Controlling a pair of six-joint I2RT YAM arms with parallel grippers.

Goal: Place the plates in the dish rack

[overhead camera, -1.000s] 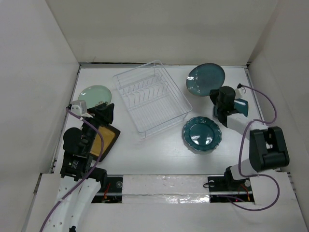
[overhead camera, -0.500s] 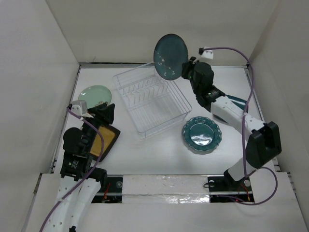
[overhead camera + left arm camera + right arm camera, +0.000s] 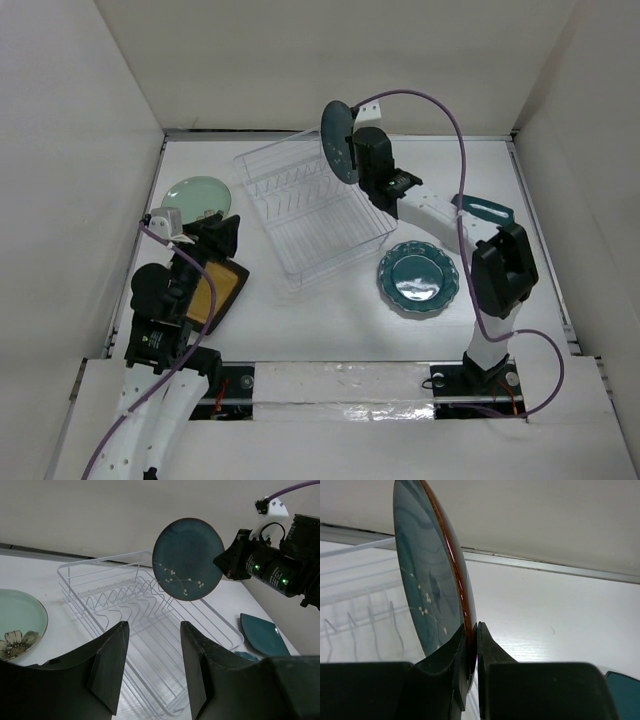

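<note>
My right gripper [image 3: 356,160] is shut on the rim of a round dark teal plate [image 3: 338,140] and holds it upright on edge above the far right side of the clear dish rack [image 3: 312,205]. The plate [image 3: 427,585] stands left of centre in the right wrist view and shows in the left wrist view [image 3: 188,559]. The rack [image 3: 150,630] holds no plates. My left gripper [image 3: 218,235] is open and empty above the square mustard-yellow plate [image 3: 222,290]. The mint green plate [image 3: 196,196] lies at far left. The scalloped teal plate [image 3: 418,276] lies right of the rack. The square teal plate [image 3: 486,210] lies at far right.
White walls close in the table on three sides. The right arm [image 3: 497,280] stretches past the scalloped plate's right side, its purple cable [image 3: 455,130] arching above. The mint plate also shows in the left wrist view [image 3: 20,622].
My right gripper lifted the round teal plate off the table, carried it left over the rack, and turned it further on edge. The left arm has not moved.
</note>
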